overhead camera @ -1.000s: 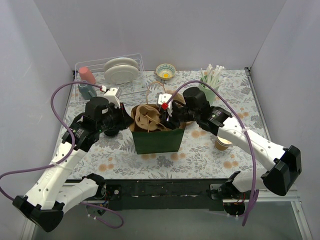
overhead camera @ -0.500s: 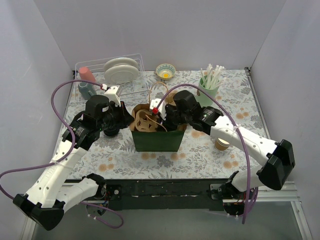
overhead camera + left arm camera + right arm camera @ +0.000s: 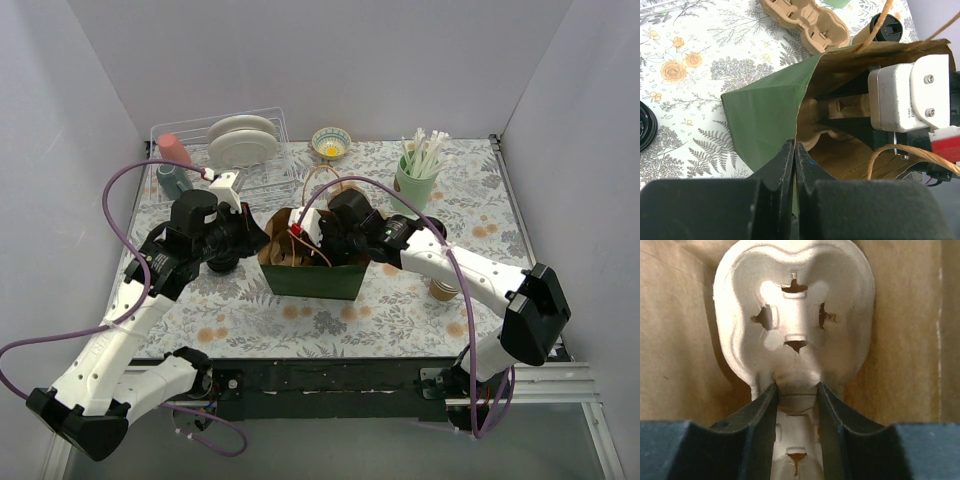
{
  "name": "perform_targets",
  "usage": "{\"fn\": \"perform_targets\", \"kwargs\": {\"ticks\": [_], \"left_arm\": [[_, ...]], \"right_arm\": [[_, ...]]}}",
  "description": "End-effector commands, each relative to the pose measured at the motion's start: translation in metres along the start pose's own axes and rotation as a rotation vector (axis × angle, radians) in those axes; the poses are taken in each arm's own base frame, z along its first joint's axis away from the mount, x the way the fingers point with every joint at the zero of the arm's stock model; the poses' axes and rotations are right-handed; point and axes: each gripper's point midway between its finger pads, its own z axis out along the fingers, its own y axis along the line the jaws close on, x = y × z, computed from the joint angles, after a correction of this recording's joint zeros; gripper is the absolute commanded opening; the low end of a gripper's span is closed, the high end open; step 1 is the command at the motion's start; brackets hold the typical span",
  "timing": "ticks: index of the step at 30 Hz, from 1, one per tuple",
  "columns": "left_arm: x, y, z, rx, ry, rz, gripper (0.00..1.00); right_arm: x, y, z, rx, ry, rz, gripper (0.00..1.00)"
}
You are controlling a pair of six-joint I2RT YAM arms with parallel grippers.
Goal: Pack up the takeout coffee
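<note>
The takeout coffee (image 3: 886, 29), a kraft cup with a black lid, stands on the table beyond the green paper bag (image 3: 765, 112); in the top view the right arm hides it. My left gripper (image 3: 794, 146) is shut on the bag's left rim and holds the bag (image 3: 312, 282) open; it shows in the top view (image 3: 258, 240). My right gripper (image 3: 796, 387) is down inside the bag, shut on the middle ridge of a moulded cardboard cup carrier (image 3: 795, 305), which lies against the bag's brown inner wall. That carrier also shows in the left wrist view (image 3: 822, 127).
A second cup carrier (image 3: 805, 25) lies on the table behind the bag. A lidless tan cup (image 3: 446, 288) stands right of the bag. At the back are a dish rack (image 3: 245, 150), a bowl (image 3: 331, 142), a green cup of sticks (image 3: 417, 180) and a pink cup (image 3: 175, 150).
My right gripper has moved down into the bag with the cup carrier. My left gripper has kept hold of the bag's rim.
</note>
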Motion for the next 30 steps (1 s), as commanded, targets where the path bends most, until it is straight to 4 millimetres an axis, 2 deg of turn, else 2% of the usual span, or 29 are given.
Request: {"fn": "perform_targets", "kwargs": {"ticks": [1,7,12,16,20,26,30], "left_arm": [[0.000,0.001,-0.002,-0.012,0.001,-0.030,0.00],[0.003,0.004,-0.001,-0.044,0.023,-0.086,0.00],[0.006,0.005,-0.002,-0.062,0.035,-0.124,0.00],[0.009,0.011,-0.006,-0.100,0.038,-0.146,0.00],[0.010,0.014,-0.013,-0.123,0.041,-0.160,0.00],[0.013,0.020,-0.026,-0.167,0.035,-0.168,0.03],[0.008,0.019,-0.032,-0.174,0.017,-0.175,0.07]], "right_arm": [[-0.010,-0.012,0.003,0.069,-0.037,0.005,0.32],[0.006,-0.012,0.013,0.080,-0.002,0.030,0.37],[0.001,-0.013,0.012,0.090,-0.016,0.040,0.50],[-0.018,-0.015,0.000,0.109,-0.072,0.039,0.56],[-0.035,-0.012,-0.013,0.098,-0.125,0.042,0.67],[-0.070,-0.006,-0.038,0.077,-0.240,0.091,0.69],[-0.090,-0.009,-0.053,0.092,-0.291,0.145,0.69]]}}
